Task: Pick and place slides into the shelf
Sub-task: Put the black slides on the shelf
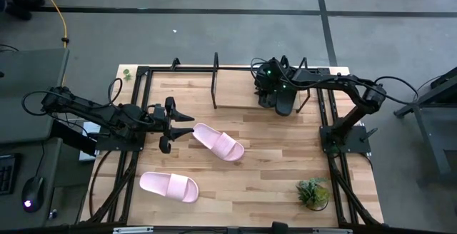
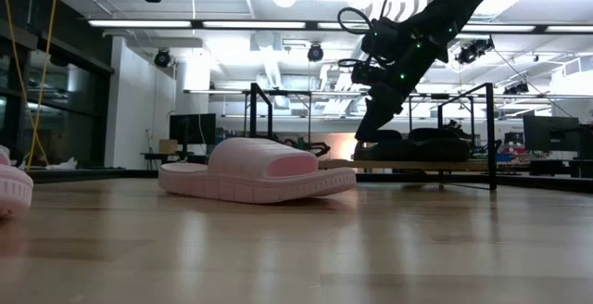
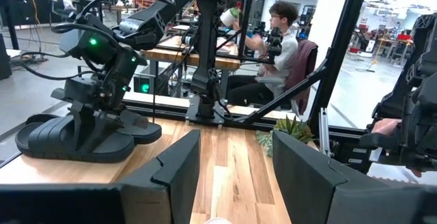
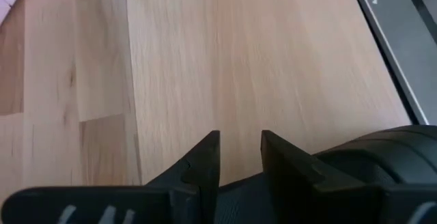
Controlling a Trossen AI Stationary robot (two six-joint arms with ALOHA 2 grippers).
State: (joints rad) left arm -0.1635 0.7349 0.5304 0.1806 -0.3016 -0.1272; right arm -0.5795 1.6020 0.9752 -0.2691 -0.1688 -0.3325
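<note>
Two pale pink slides lie sole-down on the table, one in the middle and one near the front left. Two black slides sit on the board of the shelf at the far edge. My right gripper points down onto a black slide and is shut on it. My left gripper is open and empty, level, just left of the middle pink slide's near end. That slide also shows in the low view. My right gripper comes at the black slide from above, pointing down, at one end of it. A dark ribbed part of the slide sits between the two fingers, which stand a narrow gap apart. The slide rests on the shelf's board.
A small potted plant stands at the front right. A black metal frame edges the table. The shelf's left bays have bare board. A person sits beyond the table.
</note>
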